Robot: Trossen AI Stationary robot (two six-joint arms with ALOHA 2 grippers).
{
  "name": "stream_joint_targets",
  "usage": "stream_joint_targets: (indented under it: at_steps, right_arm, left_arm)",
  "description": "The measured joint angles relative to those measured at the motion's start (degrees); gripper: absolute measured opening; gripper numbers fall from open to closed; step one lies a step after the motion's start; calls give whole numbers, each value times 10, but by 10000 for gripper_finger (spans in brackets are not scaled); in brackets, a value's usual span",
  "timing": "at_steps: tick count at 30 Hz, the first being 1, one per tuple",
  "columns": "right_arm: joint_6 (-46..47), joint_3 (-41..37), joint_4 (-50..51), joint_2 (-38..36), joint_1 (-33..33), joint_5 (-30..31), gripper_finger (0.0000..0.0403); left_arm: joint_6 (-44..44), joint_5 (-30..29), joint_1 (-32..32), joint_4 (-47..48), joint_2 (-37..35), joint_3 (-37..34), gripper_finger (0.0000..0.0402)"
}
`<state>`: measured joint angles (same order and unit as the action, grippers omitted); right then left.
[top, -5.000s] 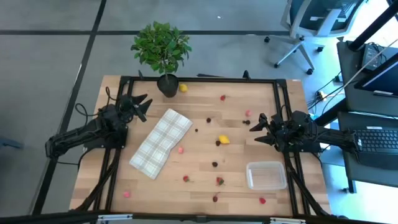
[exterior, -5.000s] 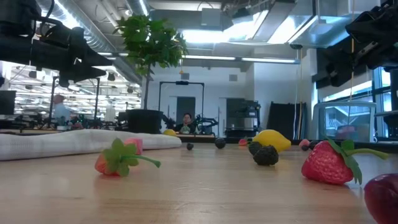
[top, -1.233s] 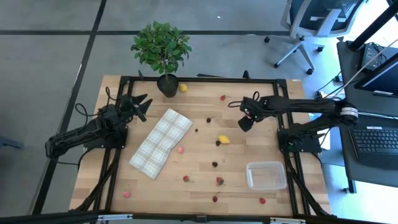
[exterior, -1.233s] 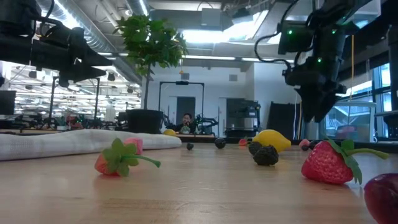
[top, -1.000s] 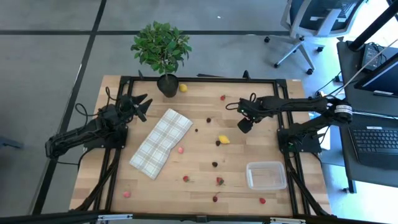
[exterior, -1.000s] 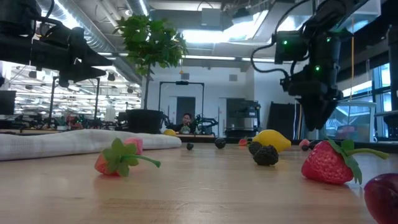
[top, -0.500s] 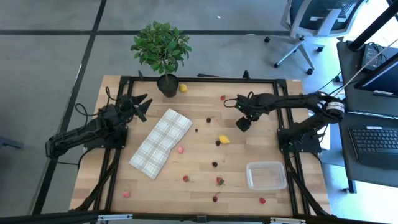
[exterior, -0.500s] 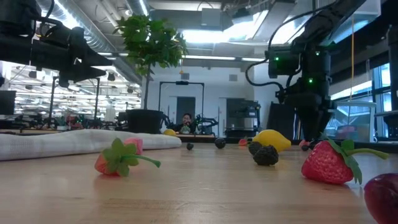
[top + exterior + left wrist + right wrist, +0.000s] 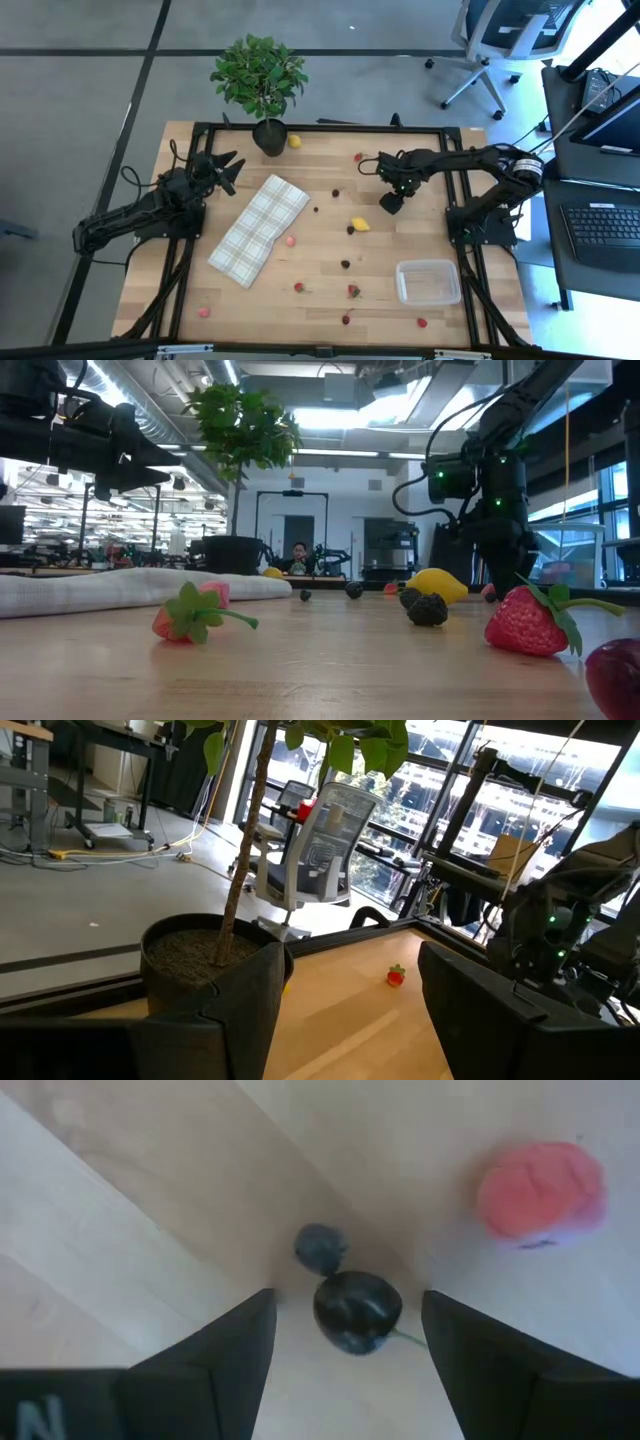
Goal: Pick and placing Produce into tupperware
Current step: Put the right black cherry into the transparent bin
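Right wrist view has the right gripper [image 9: 345, 1342] pointed straight down at the table [image 9: 330, 275], fingers spread wide with a dark berry [image 9: 357, 1312] sitting right in the gap, not pinched yet. A smaller dark berry [image 9: 320, 1247] touches it and a pink berry [image 9: 541, 1190] lies a bit off to one side. From the high view that gripper [image 9: 391, 202] is over the far right part of the table, with a lemon [image 9: 360, 224] just nearer and to the left. The tupperware [image 9: 428, 282] sits near the front right corner, nothing in it, and the rest of the produce is scattered all over the wood. Left gripper [image 9: 226, 170] just hangs at the far left edge beside the potted plant [image 9: 260, 78] and plaid cloth [image 9: 259, 229], fingers apart with nothing between them.
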<state>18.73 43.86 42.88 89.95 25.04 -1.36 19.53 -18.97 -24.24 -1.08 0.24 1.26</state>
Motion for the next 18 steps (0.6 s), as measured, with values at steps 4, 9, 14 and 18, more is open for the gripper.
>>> stream_joint_targets:
  at_steps: [4, 9, 14, 18]
  right_arm:
    - [-10, 3, -1, 14, 0, 0, 232]
    - [-13, 2, -2, 16, 0, 1, 187]
    - [-13, 1, -2, 16, 0, 1, 146]
    - [-13, 1, -2, 17, 0, 1, 120]
  left_arm:
    - [0, 0, 0, 0, 0, 0, 225]
    - [0, 0, 0, 0, 0, 0, 225]
    - [0, 0, 0, 0, 0, 0, 225]
    - [0, 0, 0, 0, 0, 0, 225]
